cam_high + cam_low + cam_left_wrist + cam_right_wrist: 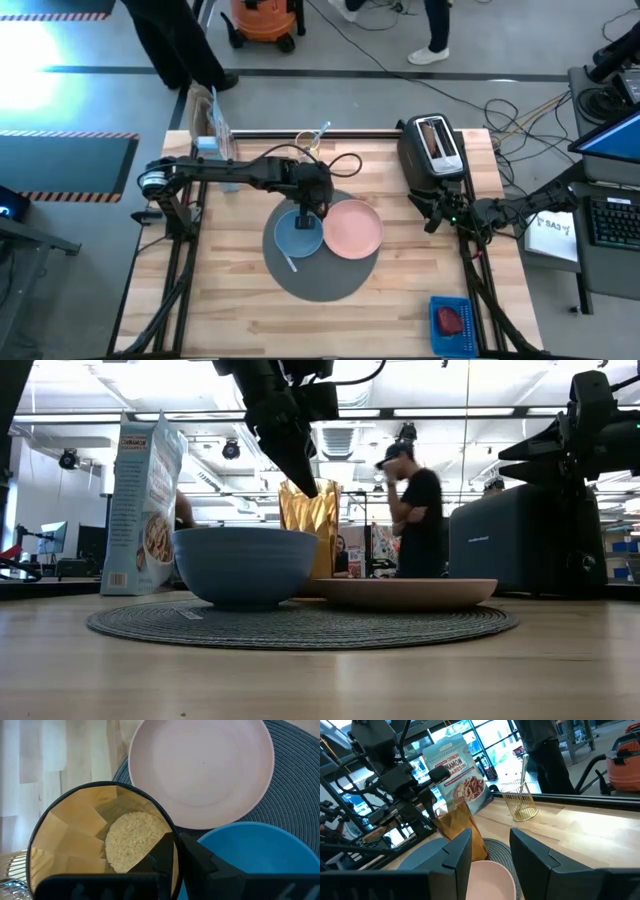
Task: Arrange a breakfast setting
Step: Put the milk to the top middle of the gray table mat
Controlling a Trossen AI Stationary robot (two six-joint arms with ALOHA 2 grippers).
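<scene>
A round dark-grey mat [320, 275] carries a blue bowl [296, 238] and a pink plate [355, 228]. Just behind them is an amber tumbler [75, 835] with pale grains in it, and my left gripper [175, 842] is shut on its rim. In the low view the bowl and plate hide the tumbler's [318, 530] base. My right gripper [490, 850] waits open beside the black toaster [435, 150]. A light-blue spoon [323, 130] stands in a gold wire holder. A small red food piece [450, 320] lies in a blue tray. My left gripper pinches the tumbler's rim [172, 832] on the side next to the bowl, with one finger [157, 857] inside the tumbler and the other outside. The fingers slant steeply down from the table's left. The tumbler's mouth faces up; whether its base rests on anything is hidden.
A cereal box [212, 125] stands at the far left corner, and the gold wire holder [522, 802] stands at the far edge. The blue tray [452, 305] sits at the near right corner. People stand beyond the far edge. Bare wood shows at the near left.
</scene>
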